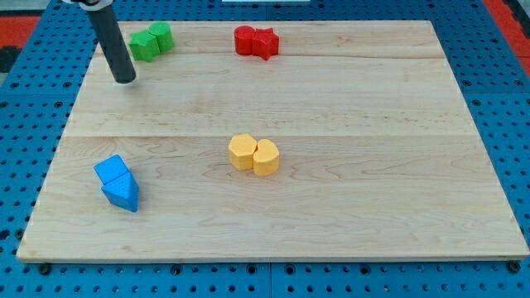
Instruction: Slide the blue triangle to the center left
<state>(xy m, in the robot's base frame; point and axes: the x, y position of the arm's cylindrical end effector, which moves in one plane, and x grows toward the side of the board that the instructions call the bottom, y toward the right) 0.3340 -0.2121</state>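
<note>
The blue triangle [123, 195] lies near the view's bottom left of the wooden board [331, 215], touching a blue cube-like block [111, 170] just above it. My tip [124, 80] is at the view's upper left, well above the blue blocks and just below and left of two green blocks [151, 41] that touch each other.
Two red blocks [255, 40] sit together at the view's top centre. Two yellow blocks [254, 155] sit together near the board's middle. A blue perforated surface surrounds the board.
</note>
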